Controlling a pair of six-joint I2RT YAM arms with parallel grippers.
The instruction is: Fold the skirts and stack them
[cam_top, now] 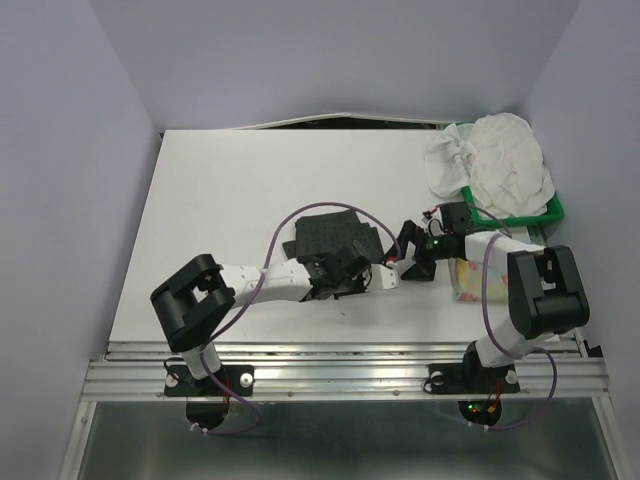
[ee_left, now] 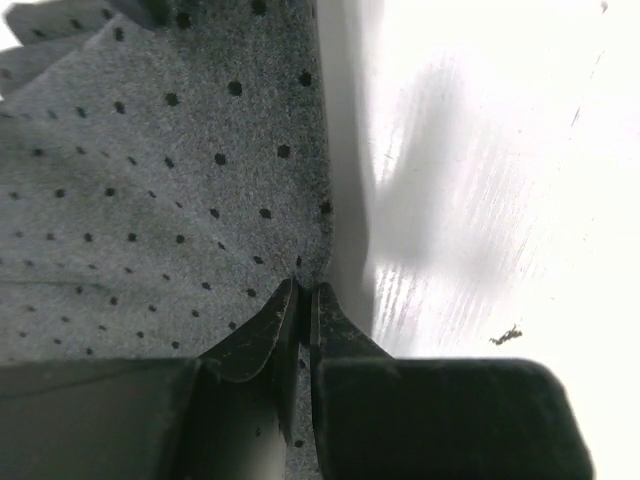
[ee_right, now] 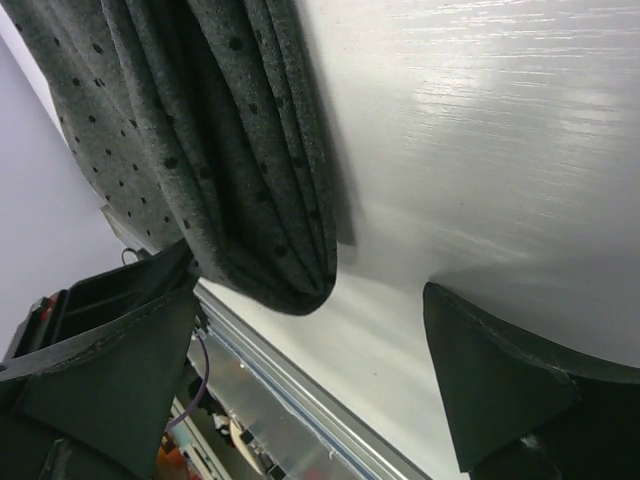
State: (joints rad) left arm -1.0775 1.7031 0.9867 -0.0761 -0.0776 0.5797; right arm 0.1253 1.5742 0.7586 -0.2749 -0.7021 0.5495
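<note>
The dark charcoal speckled skirt (cam_top: 330, 235) lies crumpled at the table's middle. My left gripper (cam_top: 345, 280) is at its near edge, and in the left wrist view its jaws (ee_left: 305, 290) are pinched on the hem of that skirt (ee_left: 150, 180). My right gripper (cam_top: 408, 258) stands open just right of it. The right wrist view shows the skirt's folded edge (ee_right: 220, 130) hanging by the left finger, with nothing between the fingers (ee_right: 310, 290). The white crinkly skirt (cam_top: 495, 160) is heaped on the green tray. The yellow floral skirt (cam_top: 468, 280) lies partly hidden under the right arm.
A green plastic tray (cam_top: 545, 212) sits at the back right corner. The bare white tabletop (cam_top: 220, 200) stretches left of and behind the dark skirt. A metal rail (cam_top: 340, 365) runs along the table's near edge by the arm bases.
</note>
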